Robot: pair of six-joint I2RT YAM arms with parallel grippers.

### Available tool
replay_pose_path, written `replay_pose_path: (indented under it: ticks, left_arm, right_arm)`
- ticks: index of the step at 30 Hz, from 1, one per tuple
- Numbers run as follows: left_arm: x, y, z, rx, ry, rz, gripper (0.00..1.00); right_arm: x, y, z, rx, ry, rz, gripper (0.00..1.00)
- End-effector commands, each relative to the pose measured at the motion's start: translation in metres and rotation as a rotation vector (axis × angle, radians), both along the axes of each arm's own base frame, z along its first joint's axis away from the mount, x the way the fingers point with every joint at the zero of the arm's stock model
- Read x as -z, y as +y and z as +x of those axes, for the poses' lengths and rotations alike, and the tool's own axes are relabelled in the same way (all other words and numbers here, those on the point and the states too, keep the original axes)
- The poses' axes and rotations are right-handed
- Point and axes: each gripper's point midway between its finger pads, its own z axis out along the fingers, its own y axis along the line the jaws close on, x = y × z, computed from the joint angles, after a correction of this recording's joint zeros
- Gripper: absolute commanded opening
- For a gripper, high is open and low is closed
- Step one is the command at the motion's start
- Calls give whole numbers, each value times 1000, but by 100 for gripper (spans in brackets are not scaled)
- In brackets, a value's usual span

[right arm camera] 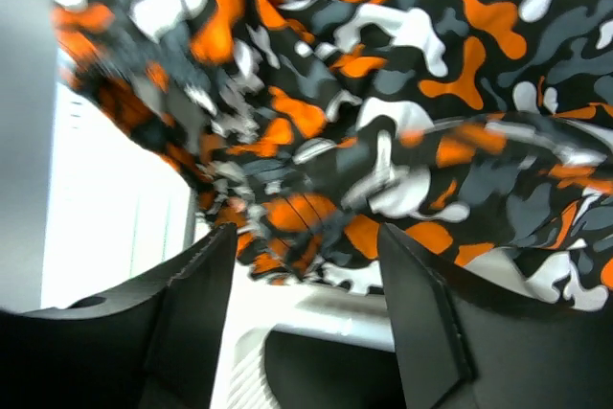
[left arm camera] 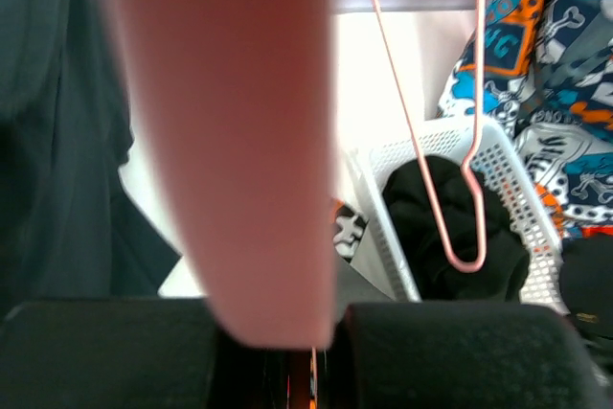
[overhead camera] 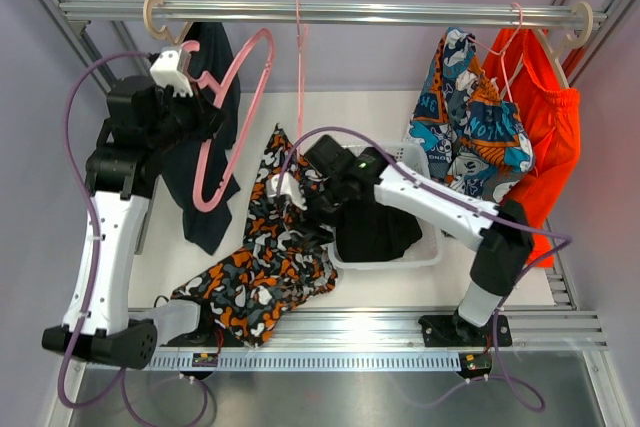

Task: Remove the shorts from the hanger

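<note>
My left gripper [overhead camera: 195, 112] is shut on a thick pink hanger [overhead camera: 253, 107], which fills the left wrist view as a pink blur [left arm camera: 239, 141] between the jaws [left arm camera: 278, 332]. Dark navy shorts [overhead camera: 205, 217] hang behind it [left arm camera: 57, 141]; whether they are still on it I cannot tell. The camouflage shorts [overhead camera: 265, 267] lie draped from the basket's left rim down to the table's front. My right gripper [overhead camera: 300, 192] stands open just short of them [right arm camera: 383, 93], its jaws [right arm camera: 306, 265] holding nothing. Black shorts [overhead camera: 375, 232] lie in the white basket [overhead camera: 435, 247].
A thin pink wire hanger [overhead camera: 299, 57] hangs bare on the metal rod [overhead camera: 400, 12], above the basket [left arm camera: 517, 198]. Blue patterned shorts [overhead camera: 470, 127] and an orange garment [overhead camera: 545, 127] hang at the right. Frame posts stand at both sides.
</note>
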Motion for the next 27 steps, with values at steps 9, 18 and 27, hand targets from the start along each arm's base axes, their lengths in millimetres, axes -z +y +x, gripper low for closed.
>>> replay_pose_path:
  ticks: [9, 18, 27]
  left_arm:
    - [-53, -40, 61, 80, -75, -53, 0]
    - [-55, -48, 115, 32, -57, -51, 0]
    - [-39, -47, 140, -7, -21, -34, 0]
  right_arm:
    - [-66, -54, -19, 5, 40, 232, 73]
    - [-62, -67, -12, 76, 56, 262, 74]
    - [-57, -74, -9, 101, 65, 264, 74]
